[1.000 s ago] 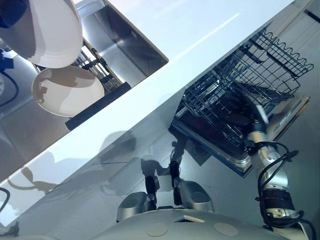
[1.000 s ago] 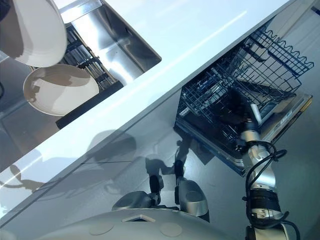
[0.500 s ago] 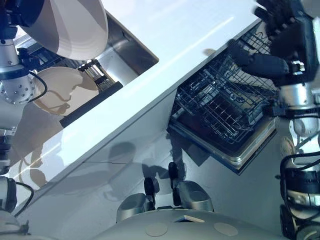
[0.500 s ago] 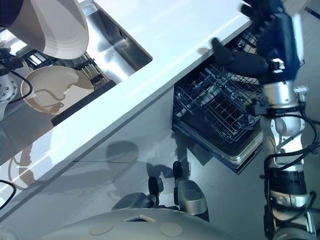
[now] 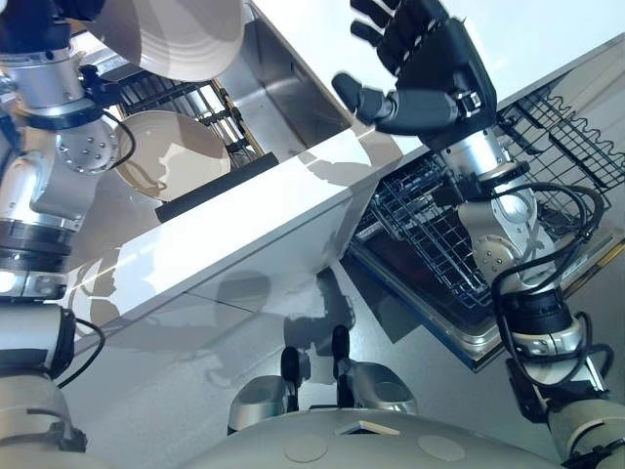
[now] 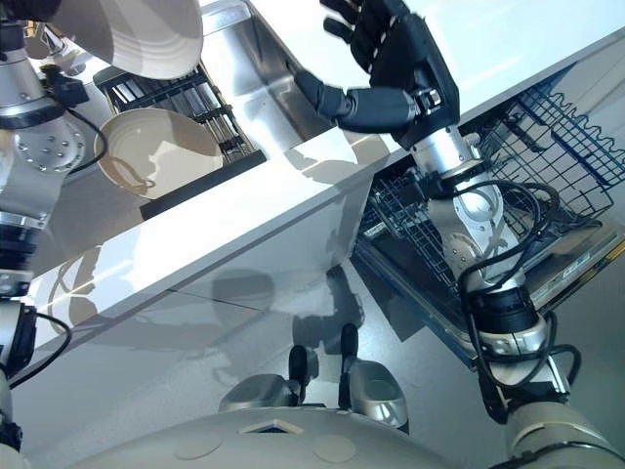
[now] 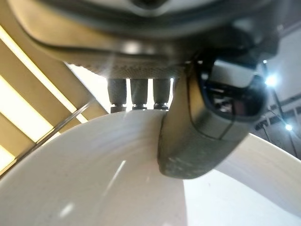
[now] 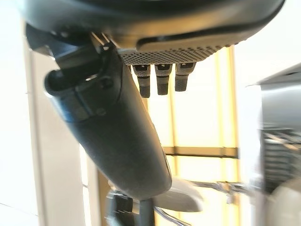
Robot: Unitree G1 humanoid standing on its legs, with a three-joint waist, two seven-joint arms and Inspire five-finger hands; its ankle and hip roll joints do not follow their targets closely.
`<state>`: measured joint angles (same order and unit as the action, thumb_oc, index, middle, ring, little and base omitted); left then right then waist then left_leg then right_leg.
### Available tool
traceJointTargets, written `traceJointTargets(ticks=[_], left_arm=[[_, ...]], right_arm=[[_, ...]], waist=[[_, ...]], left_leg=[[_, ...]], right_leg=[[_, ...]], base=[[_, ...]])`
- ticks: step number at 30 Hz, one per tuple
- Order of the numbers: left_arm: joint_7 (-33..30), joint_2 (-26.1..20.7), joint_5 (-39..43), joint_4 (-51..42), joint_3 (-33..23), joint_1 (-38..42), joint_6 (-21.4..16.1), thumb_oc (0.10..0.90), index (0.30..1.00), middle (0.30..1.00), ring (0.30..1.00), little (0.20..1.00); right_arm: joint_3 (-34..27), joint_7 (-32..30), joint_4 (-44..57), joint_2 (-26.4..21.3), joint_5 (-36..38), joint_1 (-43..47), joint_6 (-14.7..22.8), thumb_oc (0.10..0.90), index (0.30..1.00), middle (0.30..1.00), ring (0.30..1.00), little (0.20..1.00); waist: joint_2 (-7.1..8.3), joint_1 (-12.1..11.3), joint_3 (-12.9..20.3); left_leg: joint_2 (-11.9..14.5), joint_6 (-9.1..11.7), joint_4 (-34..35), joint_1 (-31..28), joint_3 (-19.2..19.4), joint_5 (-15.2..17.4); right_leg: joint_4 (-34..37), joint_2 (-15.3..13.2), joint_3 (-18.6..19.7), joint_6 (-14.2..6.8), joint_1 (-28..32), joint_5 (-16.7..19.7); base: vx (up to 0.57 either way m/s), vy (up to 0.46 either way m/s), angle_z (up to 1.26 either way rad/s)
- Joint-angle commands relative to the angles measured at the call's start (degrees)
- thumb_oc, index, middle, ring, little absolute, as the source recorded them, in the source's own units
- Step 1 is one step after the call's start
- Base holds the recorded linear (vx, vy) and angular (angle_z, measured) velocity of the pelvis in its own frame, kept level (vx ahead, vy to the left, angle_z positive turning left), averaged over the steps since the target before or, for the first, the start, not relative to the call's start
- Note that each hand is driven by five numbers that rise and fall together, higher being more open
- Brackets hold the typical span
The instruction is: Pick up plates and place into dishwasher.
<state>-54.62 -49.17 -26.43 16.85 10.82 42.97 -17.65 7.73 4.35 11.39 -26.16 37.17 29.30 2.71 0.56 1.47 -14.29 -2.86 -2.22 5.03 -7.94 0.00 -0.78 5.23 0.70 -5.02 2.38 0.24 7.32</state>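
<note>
My left hand [image 7: 207, 117] is shut on a white plate [image 5: 171, 34], thumb on its face and fingers behind its rim, and holds it up above the sink at the upper left. The same plate [image 7: 94, 188] fills the left wrist view. A second pale plate [image 5: 171, 154] lies in the sink area below it. My right hand [image 5: 430, 68] is raised over the counter edge, open with its fingers spread and holding nothing. The dark wire dishwasher rack [image 5: 552, 147] is pulled out over the lowered door [image 5: 459, 332], below and to the right of that hand.
A white counter [image 5: 244, 230] runs diagonally across the view, with the steel sink [image 5: 293, 68] set into it. A black dish rack [image 5: 186, 93] stands in the sink beside the second plate. Grey floor lies in front of the dishwasher.
My right hand has risen from the dishwasher rack to above the counter edge. The left hand has carried its plate rightward. The camera has shifted too.
</note>
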Motion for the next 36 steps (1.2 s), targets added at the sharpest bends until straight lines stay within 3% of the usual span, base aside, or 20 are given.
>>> traceJointTargets(ticks=[1, 9, 16, 27, 36], left_arm=[[-5.88, 1.39, 0.56, 4.49, 2.46, 6.82, -1.91, 0.1, 0.3, 0.3, 0.3, 0.2], [-10.1, 8.47, -1.53, 6.63, 4.19, 5.63, -5.28, 0.1, 0.3, 0.3, 0.3, 0.2], [-9.7, 12.52, -3.14, 7.9, 6.33, 6.05, -4.95, 0.1, 0.3, 0.3, 0.3, 0.2], [-7.58, 14.06, -3.93, 11.67, 9.99, 6.62, -3.05, 0.1, 0.3, 0.3, 0.3, 0.2], [-7.05, 15.69, -4.62, 11.83, 11.69, 5.97, -6.55, 0.1, 0.3, 0.3, 0.3, 0.2]], right_arm=[[0.58, -2.98, 1.19, 3.85, 2.93, 4.13, 6.52, 0.8, 0.9, 0.9, 0.9, 0.9], [4.39, -6.74, -1.13, 9.66, 6.85, 4.78, 5.37, 0.8, 0.9, 0.9, 0.9, 0.9], [6.99, -6.6, -3.46, 12.78, 9.72, 4.8, 5.38, 0.8, 0.9, 0.9, 0.9, 0.9], [7.44, -6.63, -3.47, 14.69, 12.17, 4.47, 6.39, 0.8, 0.9, 0.9, 0.9, 0.9], [9.34, -6.48, -5.06, 15.44, 9.58, 2.95, 3.93, 0.8, 0.9, 0.9, 0.9, 0.9]], waist=[[0.01, 0.94, 11.48], [-0.08, 1.12, 12.4], [0.03, 1.3, 12.77], [-0.06, 1.7, 12.53], [-0.33, 1.86, 12.37]], left_leg=[[-0.49, 1.12, -0.03, 3.15, 0.99, 2.2], [-0.49, 0.89, -0.03, 2.45, 1.64, 2.58], [-0.35, 0.83, -0.03, 2.23, 2.02, 2.76], [-0.2, 0.49, -0.03, 2.2, 2.7, 2.87], [-0.38, 0.14, -0.03, 1.61, 3.2, 3.01]], right_leg=[[-4.29, 0.71, -2.6, -3.56, 4.41, -11.81], [-3.98, 0.83, -1.84, -3.66, 4.87, -11.75], [-3.86, 0.9, -1.61, -3.73, 5.09, -11.79], [-4.05, 1.01, -1.39, -3.85, 4.75, -11.65], [-5.38, 0.81, -1.34, -3.87, 4.58, -12.4]], base=[[0.0, 0.0, 0.0], [0.02, 0.005, -0.06], [0.01, 0.001, -0.01], [0.0, 0.0, 0.0], [0.01, 0.007, -0.02]])
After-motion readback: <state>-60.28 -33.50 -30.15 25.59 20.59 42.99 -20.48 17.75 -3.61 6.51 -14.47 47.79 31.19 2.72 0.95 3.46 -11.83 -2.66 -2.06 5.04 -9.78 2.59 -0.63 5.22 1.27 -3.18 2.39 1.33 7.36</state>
